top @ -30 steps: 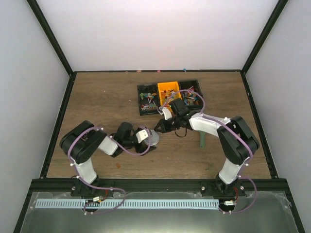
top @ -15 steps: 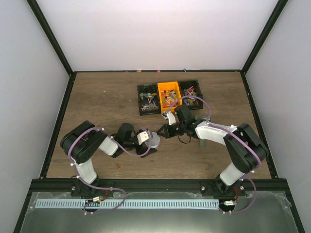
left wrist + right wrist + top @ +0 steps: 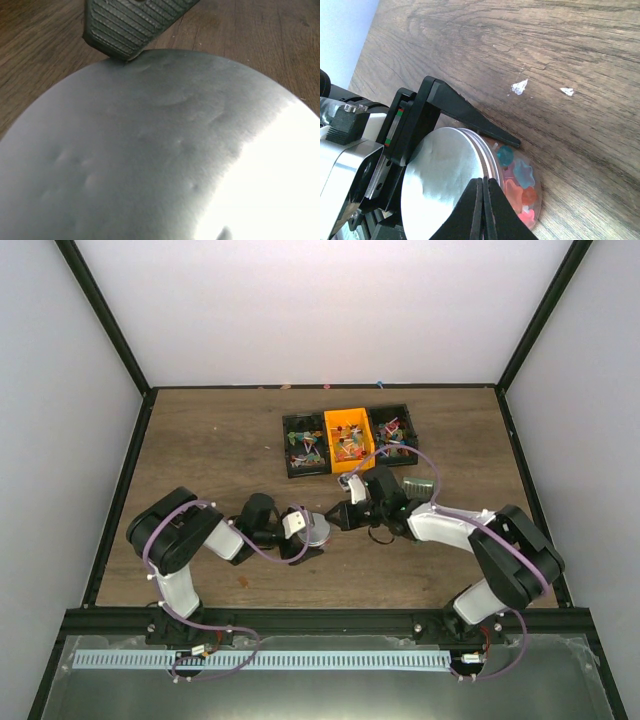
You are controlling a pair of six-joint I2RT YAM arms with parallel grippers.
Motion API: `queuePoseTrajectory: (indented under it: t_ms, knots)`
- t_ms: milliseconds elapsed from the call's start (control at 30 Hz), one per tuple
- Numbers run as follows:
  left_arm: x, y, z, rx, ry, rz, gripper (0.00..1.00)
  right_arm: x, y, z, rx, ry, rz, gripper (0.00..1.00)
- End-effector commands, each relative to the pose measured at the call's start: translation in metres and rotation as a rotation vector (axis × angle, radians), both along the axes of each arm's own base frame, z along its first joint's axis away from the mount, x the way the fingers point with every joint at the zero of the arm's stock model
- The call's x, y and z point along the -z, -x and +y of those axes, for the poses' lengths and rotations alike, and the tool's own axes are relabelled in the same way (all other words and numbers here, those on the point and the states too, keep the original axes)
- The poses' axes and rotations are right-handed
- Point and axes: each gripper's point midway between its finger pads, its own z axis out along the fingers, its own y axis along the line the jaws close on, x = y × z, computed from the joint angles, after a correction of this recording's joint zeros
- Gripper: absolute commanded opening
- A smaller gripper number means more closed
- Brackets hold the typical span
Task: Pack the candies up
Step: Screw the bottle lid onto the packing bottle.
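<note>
Our right gripper [image 3: 483, 181] is pinched fully closed, with its tips at the metal lid [image 3: 440, 185] of the clear jar [image 3: 534, 191]. Opposite it, our left gripper [image 3: 310, 531] clamps that jar. Candies [image 3: 516, 172] sit inside the jar, and more lie in the tray [image 3: 347, 417] beyond the right gripper.

Candies [image 3: 522, 175] in jar [image 3: 538, 199] partly behind lid [image 3: 437, 185]

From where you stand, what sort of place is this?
Probably a robot test booth: white panels wall in a wooden table, a left arm and right arm are bolted at its near edge, and candies sit in small bins.
</note>
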Motion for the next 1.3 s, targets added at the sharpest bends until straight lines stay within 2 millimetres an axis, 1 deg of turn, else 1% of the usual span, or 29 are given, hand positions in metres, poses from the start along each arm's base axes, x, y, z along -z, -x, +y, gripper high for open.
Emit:
queuePoseTrajectory:
  t_ms: [0,233,367,467,533,600,667,733,833,1000,1033,1100,1133,1200,1267]
  knots:
    - [0.027,-0.029,0.021,-0.213,-0.087,0.115,0.91,0.038,0.132,-0.002,-0.290,0.055,0.421,0.01]
    - [0.027,-0.029,0.023,-0.215,-0.089,0.112,0.91,0.031,0.139,-0.007,-0.280,0.042,0.421,0.01]
    - [0.027,-0.029,0.022,-0.210,-0.089,0.109,0.90,0.027,0.138,-0.009,-0.267,0.043,0.410,0.01]
    - [0.027,-0.026,0.023,-0.198,-0.092,0.104,0.90,0.024,0.131,-0.011,-0.241,0.067,0.378,0.01]
    - [0.026,-0.025,0.023,-0.189,-0.096,0.096,0.91,0.020,0.121,-0.013,-0.210,0.082,0.346,0.01]
    - [0.024,-0.024,0.025,-0.186,-0.101,0.084,0.93,0.012,0.106,-0.017,-0.176,0.065,0.316,0.01]
    - [0.022,-0.024,0.027,-0.191,-0.113,0.068,1.00,0.002,0.088,-0.022,-0.134,0.040,0.281,0.01]
    - [0.019,-0.023,0.030,-0.191,-0.127,0.049,1.00,-0.008,0.069,-0.028,-0.096,0.022,0.250,0.01]
    - [0.012,-0.020,0.033,-0.185,-0.142,0.039,1.00,-0.021,0.034,-0.043,-0.012,0.012,0.196,0.01]
    - [-0.027,-0.014,0.035,-0.217,-0.068,0.016,1.00,-0.049,-0.020,-0.068,0.126,0.006,0.079,0.01]
    - [-0.032,-0.013,0.036,-0.225,-0.061,0.020,1.00,-0.052,-0.031,-0.073,0.153,0.015,0.058,0.04]
    - [-0.055,-0.013,0.038,-0.245,-0.017,-0.003,1.00,-0.062,-0.051,-0.080,0.201,0.036,0.004,0.07]
    - [-0.065,-0.013,0.039,-0.258,-0.001,-0.013,1.00,-0.071,-0.064,-0.085,0.241,0.059,-0.046,0.07]
    - [-0.091,-0.018,0.044,-0.306,0.034,-0.059,1.00,-0.096,-0.092,-0.100,0.347,0.110,-0.192,0.10]
    - [-0.120,-0.026,0.052,-0.371,0.055,-0.119,1.00,-0.115,-0.117,-0.122,0.471,0.183,-0.303,0.15]
